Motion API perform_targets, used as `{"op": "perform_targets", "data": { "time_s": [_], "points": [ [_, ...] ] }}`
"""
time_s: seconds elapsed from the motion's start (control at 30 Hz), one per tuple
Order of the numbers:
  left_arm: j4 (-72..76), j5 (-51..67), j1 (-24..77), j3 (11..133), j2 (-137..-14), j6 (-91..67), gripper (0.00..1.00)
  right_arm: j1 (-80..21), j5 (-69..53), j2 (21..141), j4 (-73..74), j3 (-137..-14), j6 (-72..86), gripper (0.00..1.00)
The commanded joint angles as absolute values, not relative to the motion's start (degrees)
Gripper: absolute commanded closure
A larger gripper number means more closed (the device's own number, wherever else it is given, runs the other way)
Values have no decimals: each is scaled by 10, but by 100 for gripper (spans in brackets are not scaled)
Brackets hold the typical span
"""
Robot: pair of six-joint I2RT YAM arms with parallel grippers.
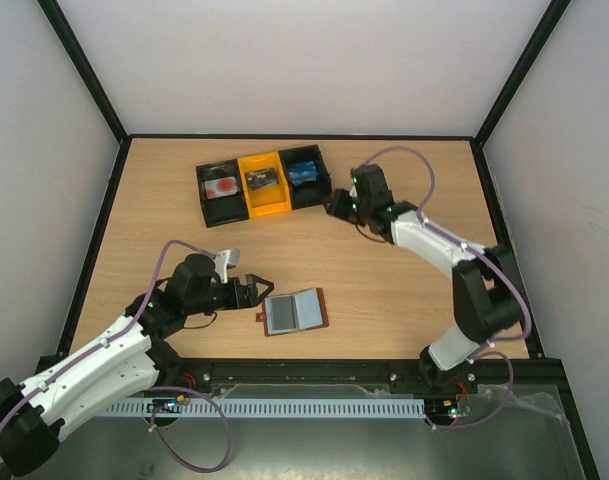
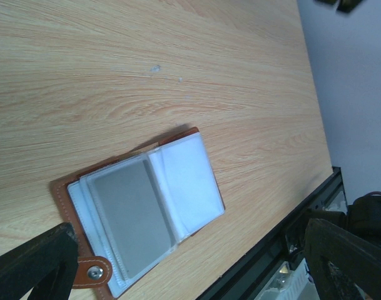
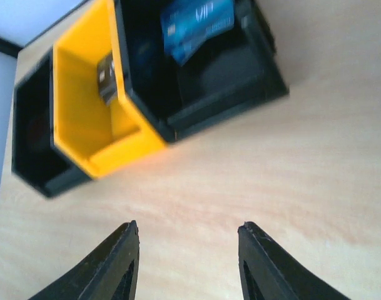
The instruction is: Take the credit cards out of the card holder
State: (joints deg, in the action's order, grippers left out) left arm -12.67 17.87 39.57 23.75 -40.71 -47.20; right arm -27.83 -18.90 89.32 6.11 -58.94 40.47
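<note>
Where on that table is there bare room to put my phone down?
Bare table left of the three-bin tray; a wide band between the tray and the card holder; and right of the card holder, up to the right arm. Crowded: the tray's right end by the right gripper, and the card holder's left edge by the left gripper.

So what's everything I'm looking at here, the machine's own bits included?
table: one, pale wood, under everything
card holder: one, reddish-brown with grey-blue panels, lying open near the front edge
bin tray: one, black-yellow-black, far side
cards: several; blue in right black bin, dark in yellow bin, pale with red in left black bin
left pincer: one, black, open, beside the card holder
right pincer: one, black, open, empty, near the tray
</note>
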Motion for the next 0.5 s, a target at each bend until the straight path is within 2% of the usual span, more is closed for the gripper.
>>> {"op": "perform_targets", "data": {
  "time_s": [0.0,0.23,0.47],
  "points": [
    [-67,202,396,215,-407,-503,1,-323,-181,796,46,-495,430,57],
    [70,235,396,140,-421,-576,1,-407,-158,697,-3,-373,504,57],
    [157,251,396,102,-467,-604,1,-505,-133,702,-76,-299,578,59]
  ]
}}
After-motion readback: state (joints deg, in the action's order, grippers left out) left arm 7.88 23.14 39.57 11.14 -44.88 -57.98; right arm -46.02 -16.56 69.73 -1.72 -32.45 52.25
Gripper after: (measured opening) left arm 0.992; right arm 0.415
